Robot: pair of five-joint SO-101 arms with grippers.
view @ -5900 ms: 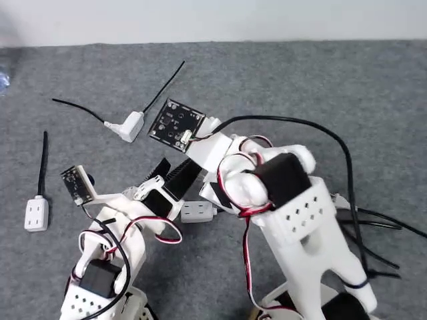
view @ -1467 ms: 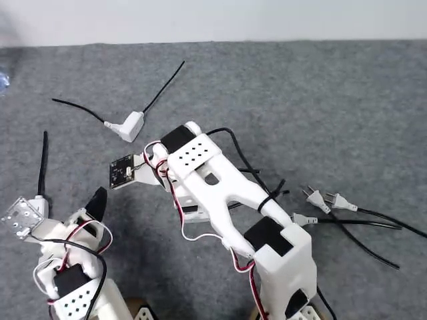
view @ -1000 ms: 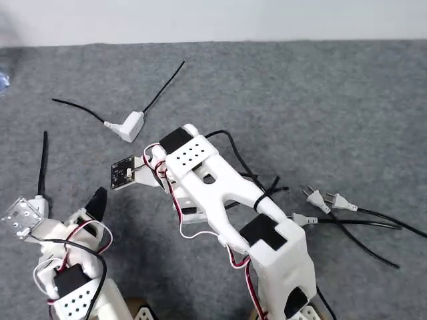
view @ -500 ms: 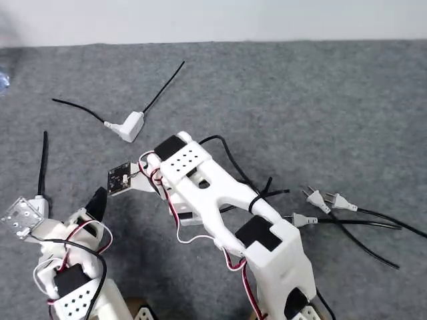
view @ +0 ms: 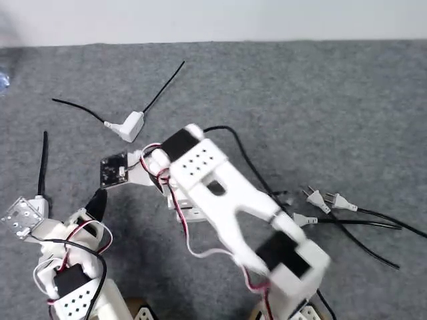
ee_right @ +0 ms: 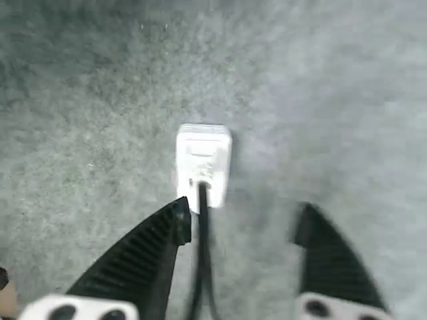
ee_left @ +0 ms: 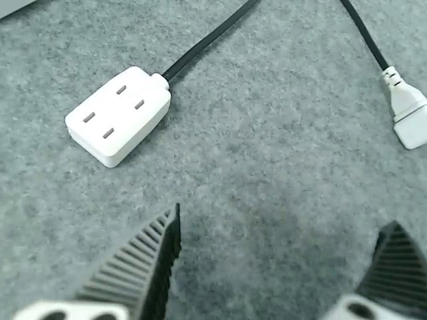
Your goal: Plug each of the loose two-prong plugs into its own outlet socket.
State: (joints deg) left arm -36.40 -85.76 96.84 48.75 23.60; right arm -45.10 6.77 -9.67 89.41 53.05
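A white two-socket outlet [ee_left: 119, 115] with a black cord lies on the grey carpet ahead of my left gripper [ee_left: 273, 257], which hovers open and empty. A white outlet with a plug [ee_left: 408, 119] already in it lies farther off. My right gripper [ee_right: 240, 243] hangs open over another white outlet [ee_right: 203, 160]; a black cord [ee_right: 200, 267] runs into that outlet's near end, close beside one finger. In the high view the right arm [view: 220, 193] covers that outlet, and three loose two-prong plugs [view: 312, 196] [view: 335, 201] [view: 298, 219] lie at the right.
The white outlet with a plug [view: 130, 125] already in it, a thin black cord from each, lies at the back left. The plugs' black cords [view: 373, 223] trail off the right side. The left arm's base [view: 73, 280] stands at the front left.
Since 5.9 s ago the left arm has drawn back to the left, off the middle outlet. In the last second the right arm's wrist swung slightly left and its lower part shifted right.
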